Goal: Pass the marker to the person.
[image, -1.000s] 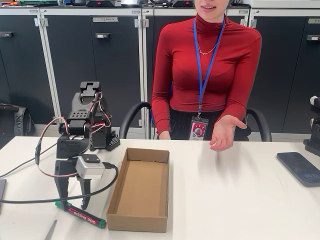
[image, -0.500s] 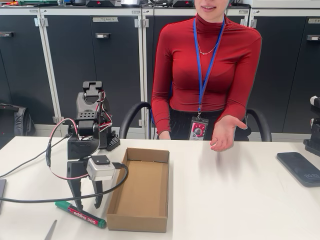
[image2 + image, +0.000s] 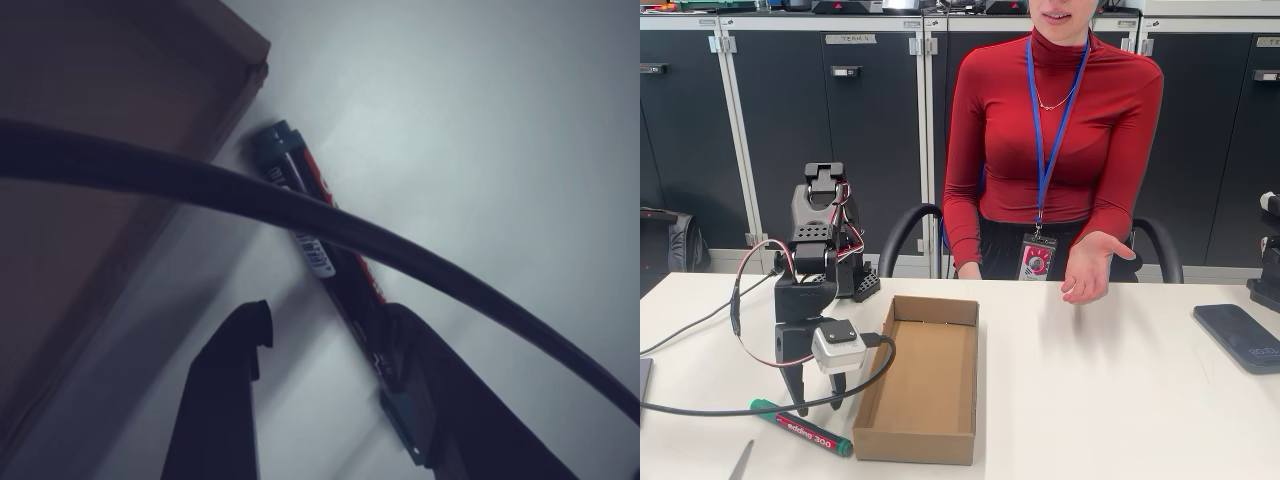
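Note:
The green marker [image 3: 800, 428] with its red label lies flat on the white table, just left of the cardboard box [image 3: 921, 378]. My gripper [image 3: 818, 400] hangs open right above its middle, fingers pointing down. In the wrist view the marker [image 3: 318, 242] runs diagonally from the box corner and passes under the right finger [image 3: 455, 405], while the left finger [image 3: 225, 390] stands apart from it over bare table. The person [image 3: 1055, 130] in red sits behind the table, one open hand [image 3: 1090, 265] held palm up above the far edge.
The open, empty box lies between the marker and the person. A thin grey pointed object [image 3: 741, 460] sits at the front edge, left of the marker. A black cable [image 3: 750, 402] loops around the gripper. A dark phone [image 3: 1241, 336] rests at the right.
The gripper has shifted right and dropped lower, closing in over the marker. The marker, the box and the person's hand have stayed where they were.

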You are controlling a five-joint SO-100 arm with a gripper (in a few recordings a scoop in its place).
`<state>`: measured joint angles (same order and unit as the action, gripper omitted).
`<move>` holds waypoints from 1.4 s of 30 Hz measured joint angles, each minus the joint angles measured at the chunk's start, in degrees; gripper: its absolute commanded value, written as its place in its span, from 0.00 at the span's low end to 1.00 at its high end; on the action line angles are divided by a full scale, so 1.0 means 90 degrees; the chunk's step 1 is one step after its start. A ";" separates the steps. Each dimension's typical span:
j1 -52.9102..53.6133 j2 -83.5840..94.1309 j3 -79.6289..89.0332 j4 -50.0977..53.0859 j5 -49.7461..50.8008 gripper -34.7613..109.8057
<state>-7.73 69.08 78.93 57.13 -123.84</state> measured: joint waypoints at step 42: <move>0.0879 -0.1553 -0.0918 -0.0732 -0.0293 0.40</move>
<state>0.18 55.11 70.66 50.54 -126.47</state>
